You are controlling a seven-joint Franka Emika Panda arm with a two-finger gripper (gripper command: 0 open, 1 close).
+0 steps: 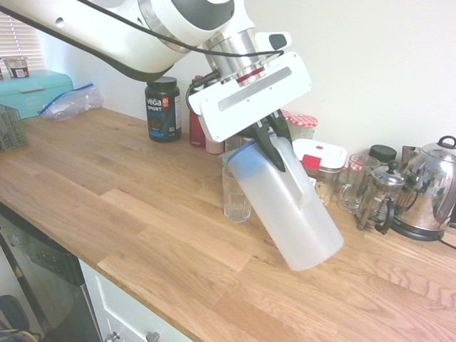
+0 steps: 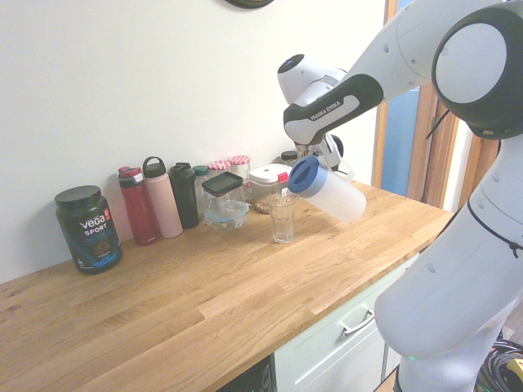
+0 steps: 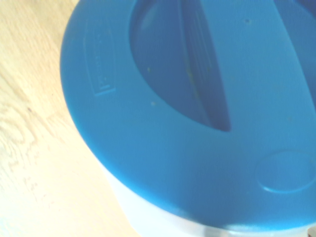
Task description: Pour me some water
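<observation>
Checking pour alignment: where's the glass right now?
In the first exterior view the glass stands upright on the wooden counter, directly below the blue-lidded mouth of the tilted jug, in front of the jars along the wall.

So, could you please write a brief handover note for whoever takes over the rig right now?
Gripper: shut on the jug's handle, holding it in the air.
Jug: tilted, blue lid end highest, above the glass on the worktop.
Done: jug picked up, brought to the glass, tipped.
Left: no stream of water is visible yet; finish pouring, then set the jug down upright.
</observation>
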